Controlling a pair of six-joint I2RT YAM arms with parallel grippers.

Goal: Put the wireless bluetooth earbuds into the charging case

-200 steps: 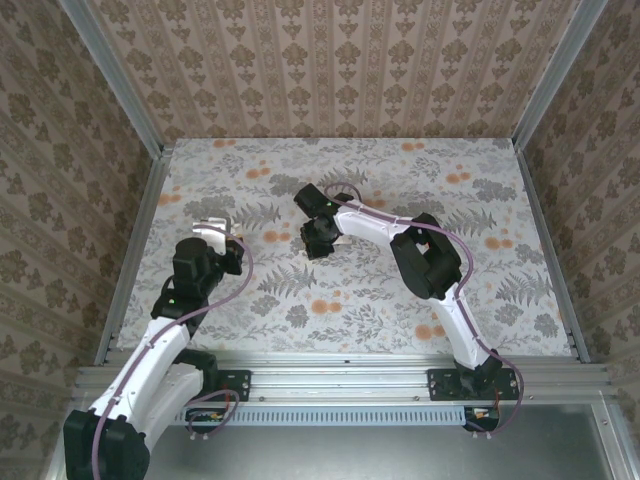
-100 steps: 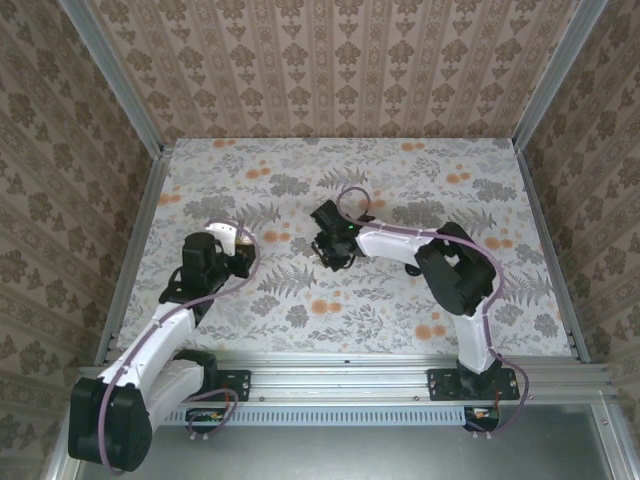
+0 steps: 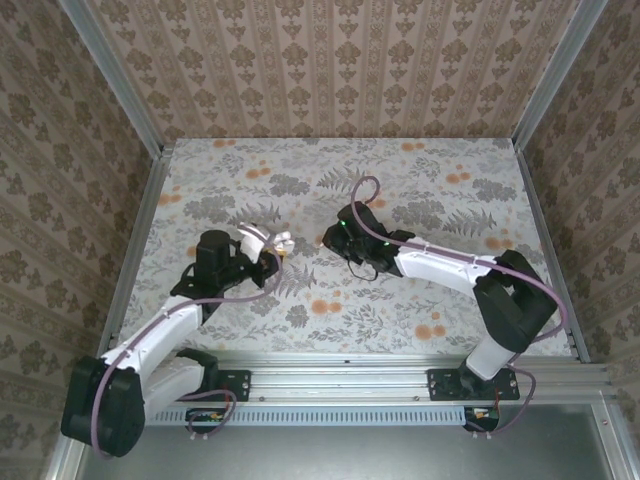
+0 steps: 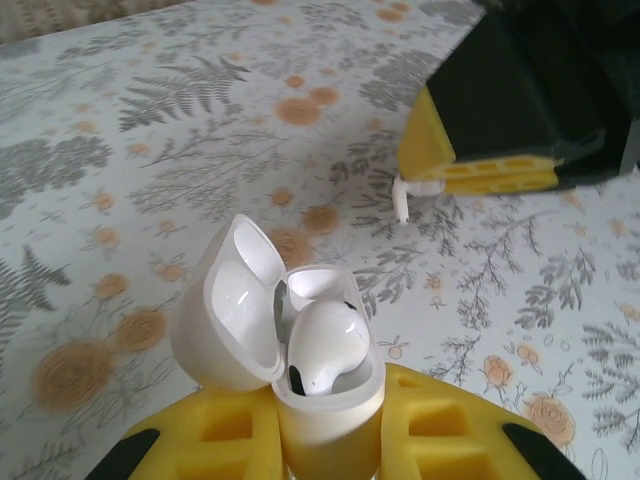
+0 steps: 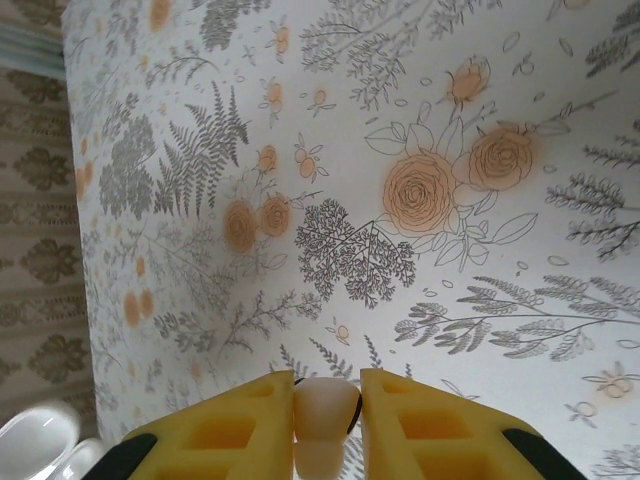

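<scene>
The left jaws are closed narrowly on the charging case [image 4: 330,405]. Their yellow pads [image 4: 450,430] press its two sides and hold it upright over the desk [image 4: 130,150]. The lid [image 4: 225,310] stands open, tipped to the left in the left wrist view, and one white earbud [image 4: 325,345] sits inside the case. The right jaws are also almost closed and pinch a second white earbud [image 5: 325,415] between them. In the left wrist view this earbud hangs beyond the case and apart from it. It seems to point downward, though it looks very small there. From above, both arms reach toward the middle of the desk.
</scene>
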